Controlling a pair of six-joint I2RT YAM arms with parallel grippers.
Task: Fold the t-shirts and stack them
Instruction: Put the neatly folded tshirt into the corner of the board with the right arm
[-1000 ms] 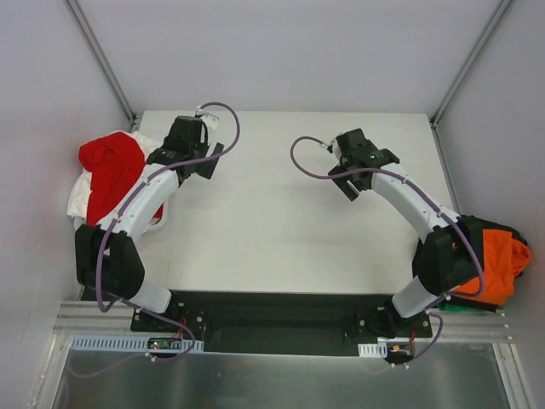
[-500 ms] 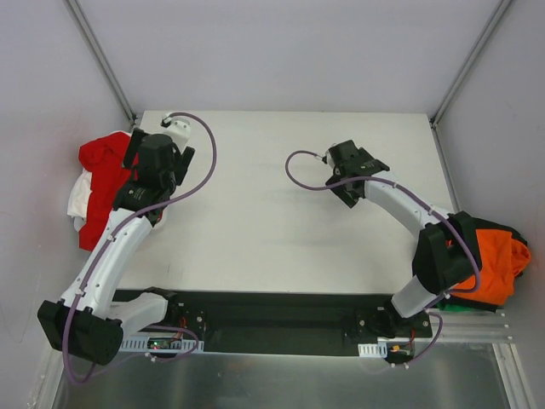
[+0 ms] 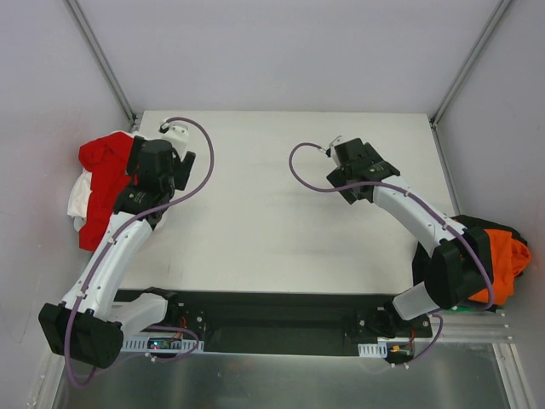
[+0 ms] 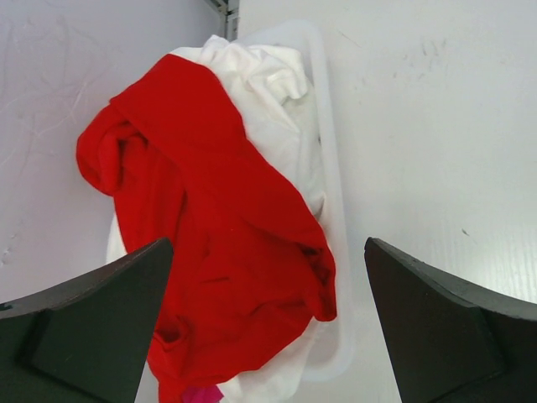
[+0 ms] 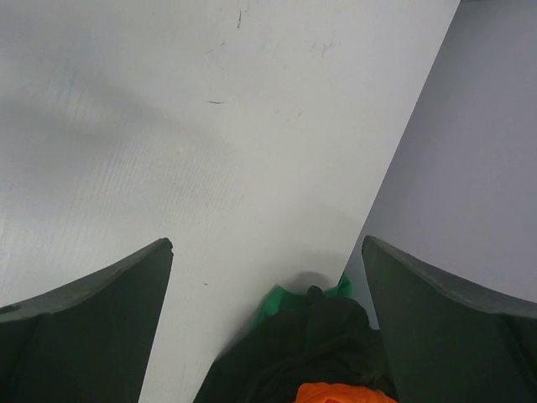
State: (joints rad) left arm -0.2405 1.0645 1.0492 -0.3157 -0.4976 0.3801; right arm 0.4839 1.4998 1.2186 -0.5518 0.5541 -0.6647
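Two at left: red t-shirt (image 4: 210, 243) atop white t-shirt (image 4: 268, 84), in bin (image 4: 332, 210).
Left gripper (image 4: 264, 252): released, empty, above them.
Right gripper (image 5: 267, 245): released, empty, over table (image 3: 281, 230).
Orange t-shirt (image 3: 509, 260): table's near right corner.

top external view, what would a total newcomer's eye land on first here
The bright red t-shirt grabs the eye first, heaped over a white t-shirt in a pale bin at the left edge of the table. The left gripper is open and aimed at it. Next comes the orange t-shirt, bunched at the table's near right corner.
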